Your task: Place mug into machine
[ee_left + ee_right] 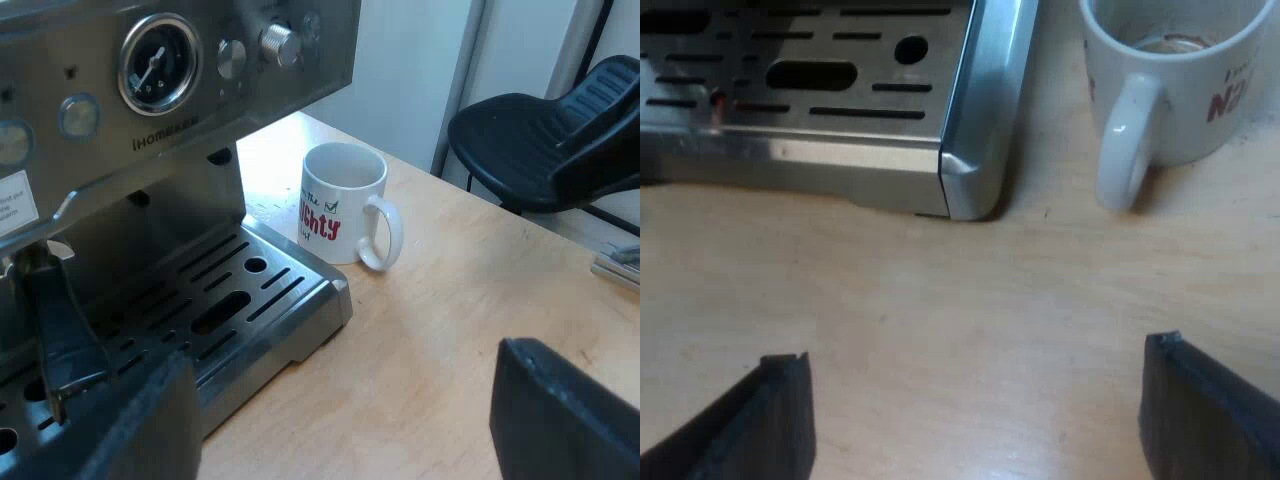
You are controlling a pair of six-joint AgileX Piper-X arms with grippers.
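Note:
A white mug (pixel 343 204) with red lettering stands upright on the wooden table, beside the corner of the espresso machine's drip tray (pixel 300 300), handle turned away from the machine. My left gripper (pixel 340 430) is open over the table near the tray's edge, nothing between its fingers. In the right wrist view the mug (pixel 1170 90) stands beyond my right gripper (pixel 975 410), which is open and low over bare wood, apart from the mug's handle (pixel 1125 140). The drip tray's metal corner (pixel 975 150) lies close by.
The espresso machine (pixel 150 90) has a pressure gauge (pixel 158 63) and knobs above the slotted tray. A black chair (pixel 550 130) stands past the table's edge. A metal object (pixel 620 268) lies at the table's rim. Bare wood spreads between tray and mug.

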